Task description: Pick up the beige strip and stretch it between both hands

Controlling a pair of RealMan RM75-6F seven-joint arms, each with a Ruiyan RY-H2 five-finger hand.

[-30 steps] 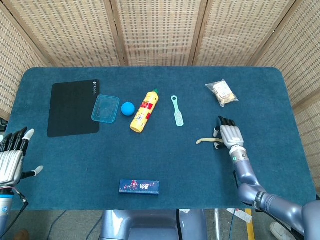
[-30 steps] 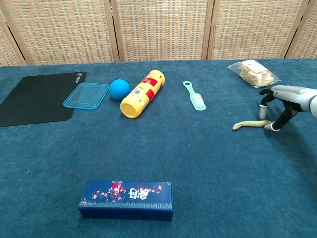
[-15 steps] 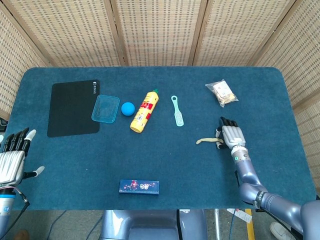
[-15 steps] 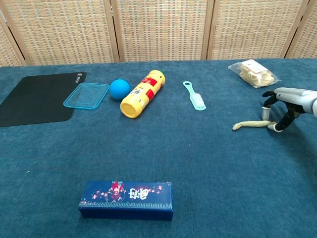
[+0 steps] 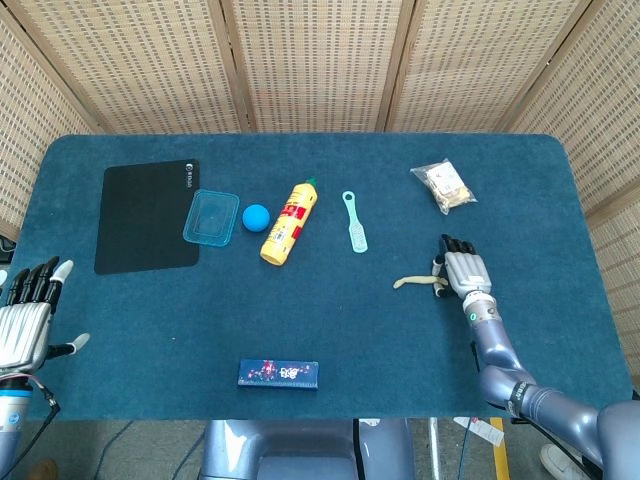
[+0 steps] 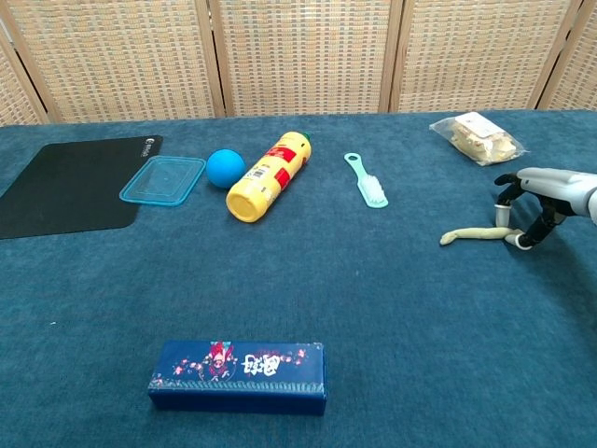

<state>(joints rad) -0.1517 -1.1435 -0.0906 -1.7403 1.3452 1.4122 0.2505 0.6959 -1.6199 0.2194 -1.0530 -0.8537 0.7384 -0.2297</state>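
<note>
The beige strip (image 5: 412, 282) lies flat on the blue table, right of centre, slightly wavy; in the chest view the beige strip (image 6: 471, 234) ends under my right hand. My right hand (image 5: 463, 272) rests at the strip's right end, fingers reaching forward. In the chest view the right hand (image 6: 539, 189) pinches that end between thumb and a fingertip at table level. My left hand (image 5: 25, 318) hovers at the table's near left edge, fingers spread, holding nothing. It is far from the strip and out of the chest view.
A clear bag of snacks (image 5: 445, 185) lies behind the right hand. A mint brush (image 5: 354, 222), yellow bottle (image 5: 288, 222), blue ball (image 5: 256, 217), clear lid (image 5: 211, 217) and black mat (image 5: 147, 215) line the far side. A dark blue box (image 5: 278, 373) sits near the front edge.
The right hand has crept slightly rightward and the strip's end has shifted a little with it. The left hand has sunk slightly.
</note>
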